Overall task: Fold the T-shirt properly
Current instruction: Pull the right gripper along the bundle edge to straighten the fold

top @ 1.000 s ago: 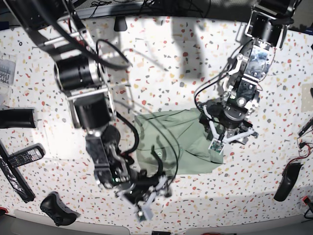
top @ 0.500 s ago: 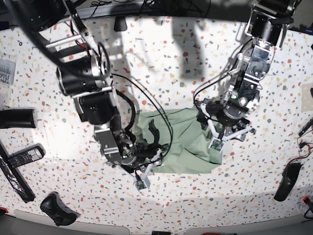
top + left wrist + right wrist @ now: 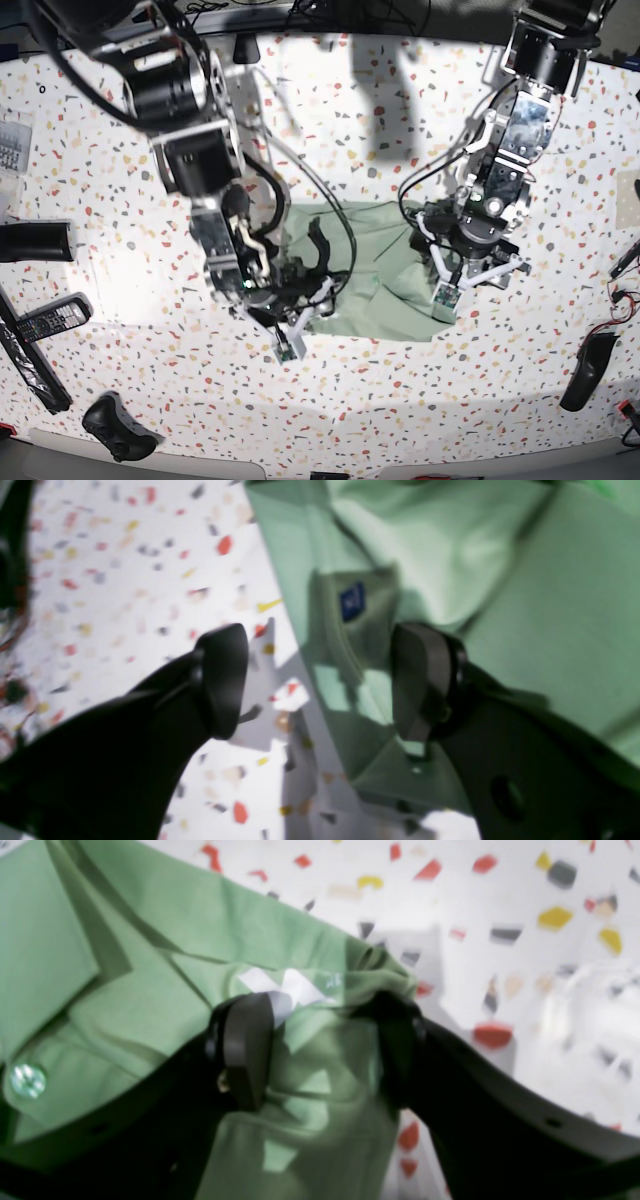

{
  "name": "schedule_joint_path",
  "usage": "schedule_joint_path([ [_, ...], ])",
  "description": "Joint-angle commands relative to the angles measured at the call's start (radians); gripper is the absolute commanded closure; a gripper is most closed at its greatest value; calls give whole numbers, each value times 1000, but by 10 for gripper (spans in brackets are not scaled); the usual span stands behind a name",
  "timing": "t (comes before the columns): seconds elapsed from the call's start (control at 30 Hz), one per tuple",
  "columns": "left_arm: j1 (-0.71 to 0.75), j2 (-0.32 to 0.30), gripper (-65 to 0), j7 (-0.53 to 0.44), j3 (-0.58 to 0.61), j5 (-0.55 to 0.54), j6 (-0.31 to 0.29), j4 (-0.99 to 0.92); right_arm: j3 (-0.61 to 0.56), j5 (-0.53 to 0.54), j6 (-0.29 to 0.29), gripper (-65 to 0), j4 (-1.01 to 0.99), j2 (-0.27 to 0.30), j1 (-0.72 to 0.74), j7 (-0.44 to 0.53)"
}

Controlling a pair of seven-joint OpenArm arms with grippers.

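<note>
The pale green shirt (image 3: 375, 275) lies crumpled on the speckled table (image 3: 330, 120). My right gripper (image 3: 303, 312) is at the shirt's lower left edge. In the right wrist view the right gripper (image 3: 320, 1045) has its jaws apart, with bunched cloth (image 3: 310, 1090) and a white tag (image 3: 292, 985) between them, and a button (image 3: 27, 1081) at the left. My left gripper (image 3: 468, 268) is at the shirt's right edge. In the left wrist view the left gripper (image 3: 320, 680) is open and straddles the hem (image 3: 345, 715), near a small dark blue label (image 3: 352, 600).
Remote controls (image 3: 45, 322) and a black controller (image 3: 115, 425) lie at the left and lower left. A black object (image 3: 585, 370) and cables (image 3: 625, 290) are at the right edge. A small box (image 3: 12, 150) sits at the far left.
My right arm has swung up from the table's front edge onto the shirt's lower left edge. The left gripper stays at the right edge, shifted only slightly.
</note>
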Motion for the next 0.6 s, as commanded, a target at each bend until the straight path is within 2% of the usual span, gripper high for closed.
schedule_joint_path([
  [0.0, -22, -7, -408, -10, -5, 29, 12, 17, -2, -19, 10, -325, 30, 13, -23, -81],
  [0.07, -22, -17, -408, -10, -5, 37, 12, 17, -2, -5, 11, -325, 107, 35, -73, -111],
  [0.17, -22, -34, -408, -13, -5, 34, 12, 17, -2, 72, 15, -325, 231, 78, -154, -157],
  [0.33, -22, -46, -408, -42, -5, 33, 12, 17, -2, 168, 55, -325, 465, 141, -312, -223],
  [0.43, -22, -47, -408, -61, -5, 17, 12, 17, -2, 202, 72, -325, 604, 154, -415, -241],
  [0.57, -22, -47, -408, -64, -5, -3, 12, 17, -2, 273, 74, -325, 761, 144, -541, -243],
])
